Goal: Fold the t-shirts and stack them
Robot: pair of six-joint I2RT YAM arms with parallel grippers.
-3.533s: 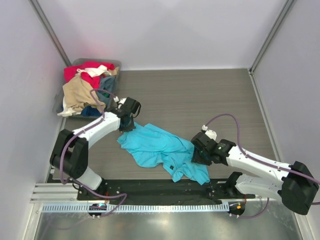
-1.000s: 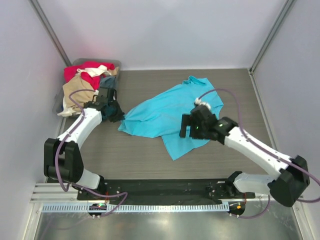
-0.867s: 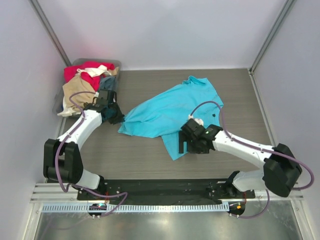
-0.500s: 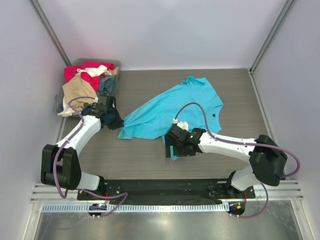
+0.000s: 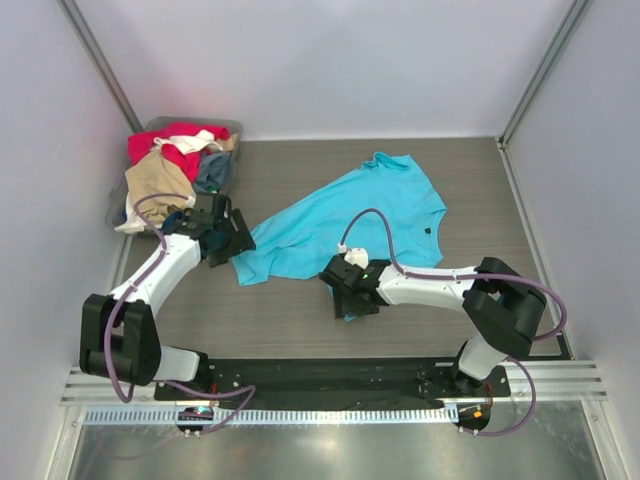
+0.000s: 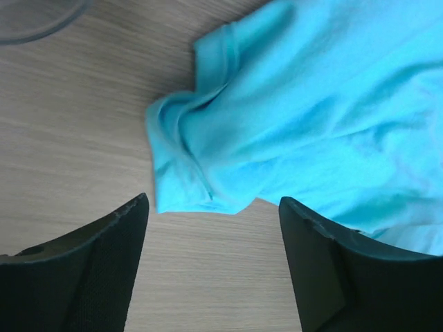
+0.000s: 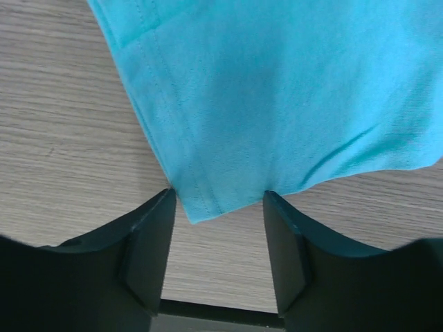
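A turquoise t-shirt (image 5: 350, 215) lies spread on the table (image 5: 300, 335), its long axis running diagonally from near-left to far-right. The right gripper (image 5: 345, 298) sits low at the shirt's nearest hem corner (image 7: 201, 200). Its jaws are spread with that corner lying between them, not pinched. The left gripper (image 5: 235, 243) is at the shirt's left end, also spread and holding nothing, with the bunched cloth end (image 6: 180, 152) just ahead of its fingers. Each arm is nearest its own end. Bare table lies open toward the near edge and right. The bin (image 5: 232, 127) of other t-shirts (image 5: 160, 180) crowds the far-left corner beside the left arm.
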